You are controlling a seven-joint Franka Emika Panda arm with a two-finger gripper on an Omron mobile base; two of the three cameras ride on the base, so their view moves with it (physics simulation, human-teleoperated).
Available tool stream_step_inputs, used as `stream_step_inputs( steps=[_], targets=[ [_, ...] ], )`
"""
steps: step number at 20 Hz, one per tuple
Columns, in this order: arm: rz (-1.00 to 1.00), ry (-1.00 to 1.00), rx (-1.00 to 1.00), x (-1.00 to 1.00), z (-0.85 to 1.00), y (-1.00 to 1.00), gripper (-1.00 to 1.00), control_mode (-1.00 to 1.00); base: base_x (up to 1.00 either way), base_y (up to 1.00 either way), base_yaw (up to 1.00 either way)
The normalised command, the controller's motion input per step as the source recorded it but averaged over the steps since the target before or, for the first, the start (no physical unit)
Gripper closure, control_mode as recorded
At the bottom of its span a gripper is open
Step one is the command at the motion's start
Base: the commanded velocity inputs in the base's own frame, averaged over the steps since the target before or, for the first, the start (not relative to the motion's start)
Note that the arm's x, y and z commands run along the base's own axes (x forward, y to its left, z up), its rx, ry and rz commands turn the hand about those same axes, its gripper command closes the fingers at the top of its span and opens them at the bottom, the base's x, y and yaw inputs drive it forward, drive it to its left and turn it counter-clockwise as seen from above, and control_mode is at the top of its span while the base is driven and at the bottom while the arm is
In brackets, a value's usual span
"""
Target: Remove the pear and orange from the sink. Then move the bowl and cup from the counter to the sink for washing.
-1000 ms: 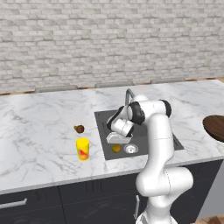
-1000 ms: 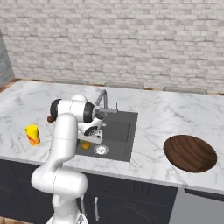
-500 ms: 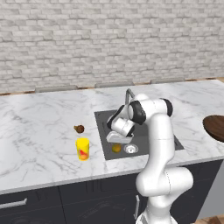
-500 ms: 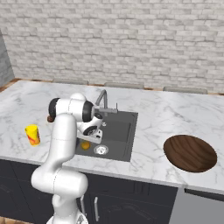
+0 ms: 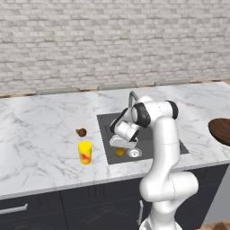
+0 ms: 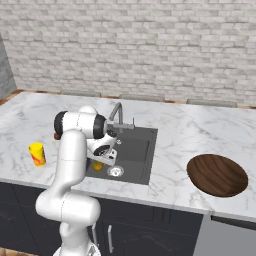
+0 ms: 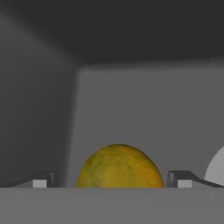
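Orange (image 5: pixel 119 152) sits on the sink (image 5: pixel 104 130) floor, low centre of the left base view, just left of the round steel drain (image 5: pixel 134 153). Gripper (image 5: pixel 120 144) hangs directly above it inside the basin. Pear (image 5: pixel 81 132) lies on the counter (image 5: pixel 40 130) left of the sink; cup (image 5: pixel 85 152) stands below it, nearer the counter's front edge. Bowl (image 5: pixel 221 131) is cut off at the right edge. Faucet (image 5: pixel 131 96) rises behind the arm.

Right base view: the arm's white links cover the sink's (image 6: pixel 142 150) left part, and the pear is hidden behind them. Orange (image 6: pixel 97 166) peeks out under the gripper (image 6: pixel 104 159), left of the drain (image 6: pixel 115 171). Cup (image 6: pixel 36 153) stands at far left; the whole bowl (image 6: pixel 217 174) shows at right, well apart from the sink.

Hand view: orange (image 7: pixel 120 167) fills the bottom centre between the two fingertips (image 7: pixel 41 180), jaws spread wide, not touching the fruit. Dark sink walls meet in a corner behind it; a pale arc at the lower right edge cannot be identified.
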Motion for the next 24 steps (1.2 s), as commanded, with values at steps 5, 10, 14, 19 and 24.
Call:
stream_step_inputs(
  steps=[5,10,14,19,24],
  targets=[
    [-0.05,0.0,0.0,-0.06,0.0,0.0,-1.0,-1.0,0.0,0.0,0.0],
    [-0.05,0.0,0.0,-0.03,0.0,0.0,-1.0,-1.0,0.0,0.0,0.0],
    [-0.04,0.0,0.0,-0.05,-0.01,0.0,-1.0,-1.0,0.0,0.0,0.0],
    [-0.04,0.0,0.0,-0.01,-0.09,0.0,-1.0,-1.0,0.0,0.0,0.0],
    [-0.04,0.0,-0.01,0.0,-0.14,0.02,-1.0,-1.0,0.0,0.0,0.0]
  ],
)
